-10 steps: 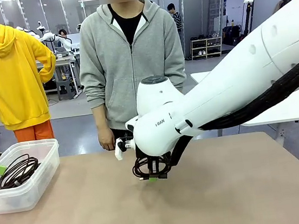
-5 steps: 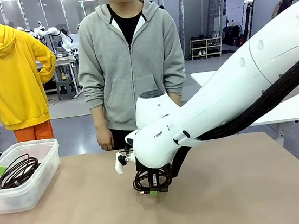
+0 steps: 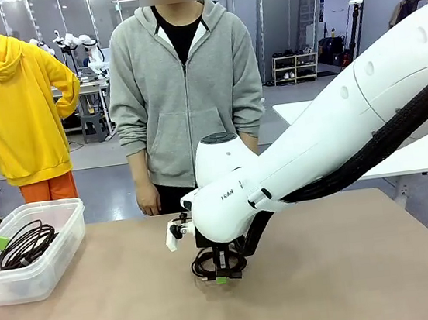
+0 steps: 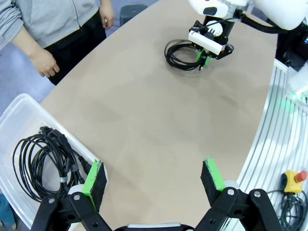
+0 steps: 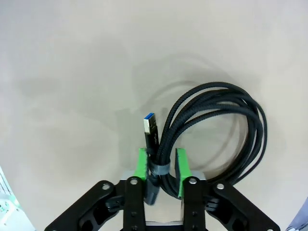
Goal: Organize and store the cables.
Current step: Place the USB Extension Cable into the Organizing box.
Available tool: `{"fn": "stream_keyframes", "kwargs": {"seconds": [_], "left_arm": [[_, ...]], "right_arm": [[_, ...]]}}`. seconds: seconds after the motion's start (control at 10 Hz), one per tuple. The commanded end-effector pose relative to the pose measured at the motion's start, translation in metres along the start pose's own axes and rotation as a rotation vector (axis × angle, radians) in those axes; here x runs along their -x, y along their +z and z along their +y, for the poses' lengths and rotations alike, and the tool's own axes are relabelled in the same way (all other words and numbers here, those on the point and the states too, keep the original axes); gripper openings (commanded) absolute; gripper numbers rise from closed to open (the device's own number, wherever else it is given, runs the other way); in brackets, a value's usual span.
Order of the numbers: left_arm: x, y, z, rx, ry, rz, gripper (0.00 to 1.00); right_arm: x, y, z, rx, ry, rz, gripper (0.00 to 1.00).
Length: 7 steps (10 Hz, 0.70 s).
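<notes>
A coiled black braided cable (image 5: 216, 130) with a blue-tipped USB plug hangs in my right gripper (image 5: 160, 168), which is shut on it at its grey tie. From the front, that gripper (image 3: 222, 274) holds the coil (image 3: 211, 263) just above the table's middle. Seen from the left wrist, the same coil (image 4: 180, 52) sits under the right gripper (image 4: 203, 56). A second coiled cable (image 3: 25, 244) lies inside the clear plastic bin (image 3: 61, 249) at the far left; it shows again from the left wrist (image 4: 41, 159). My left gripper (image 4: 154, 180) is open beside the bin, nothing between its fingers.
A person in a grey hoodie (image 3: 188, 93) stands at the table's far edge, hands (image 3: 148, 205) hanging at their sides. The tan tabletop (image 3: 352, 268) spreads to the right. A red emergency stop button (image 4: 293, 179) sits beyond the table's rim.
My right gripper has come down and slightly forward with the coil, bringing it close to the tabletop. The person has shifted a little.
</notes>
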<state>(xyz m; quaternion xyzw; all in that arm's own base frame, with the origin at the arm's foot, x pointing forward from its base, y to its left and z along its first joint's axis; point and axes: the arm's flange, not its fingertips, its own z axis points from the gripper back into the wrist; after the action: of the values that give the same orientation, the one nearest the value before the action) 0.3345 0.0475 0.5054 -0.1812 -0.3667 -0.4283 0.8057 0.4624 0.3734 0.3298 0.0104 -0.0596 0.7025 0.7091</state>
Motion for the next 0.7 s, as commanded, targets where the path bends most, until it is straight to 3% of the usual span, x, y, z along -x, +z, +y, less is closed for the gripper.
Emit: {"fn": "stream_keyframes", "kwargs": {"seconds": [0.0,0.1,0.2,0.5,0.6], "left_arm": [[-0.003,0.001,0.002,-0.013,0.007,0.017,1.00],[-0.003,0.001,0.002,-0.013,0.007,0.017,1.00],[-0.003,0.001,0.002,-0.013,0.007,0.017,1.00],[0.000,0.000,0.000,0.000,0.000,0.000,1.00],[-0.016,0.003,-0.011,0.008,-0.016,0.014,1.00]], "right_arm": [[0.005,0.006,0.004,0.009,-0.006,-0.029,0.75],[0.005,0.007,0.004,0.008,-0.007,-0.031,0.92],[0.007,0.009,0.006,0.010,-0.005,-0.033,1.00],[0.030,0.040,0.008,0.048,-0.005,-0.127,0.99],[0.047,0.056,0.009,0.074,-0.031,-0.178,1.00]]}}
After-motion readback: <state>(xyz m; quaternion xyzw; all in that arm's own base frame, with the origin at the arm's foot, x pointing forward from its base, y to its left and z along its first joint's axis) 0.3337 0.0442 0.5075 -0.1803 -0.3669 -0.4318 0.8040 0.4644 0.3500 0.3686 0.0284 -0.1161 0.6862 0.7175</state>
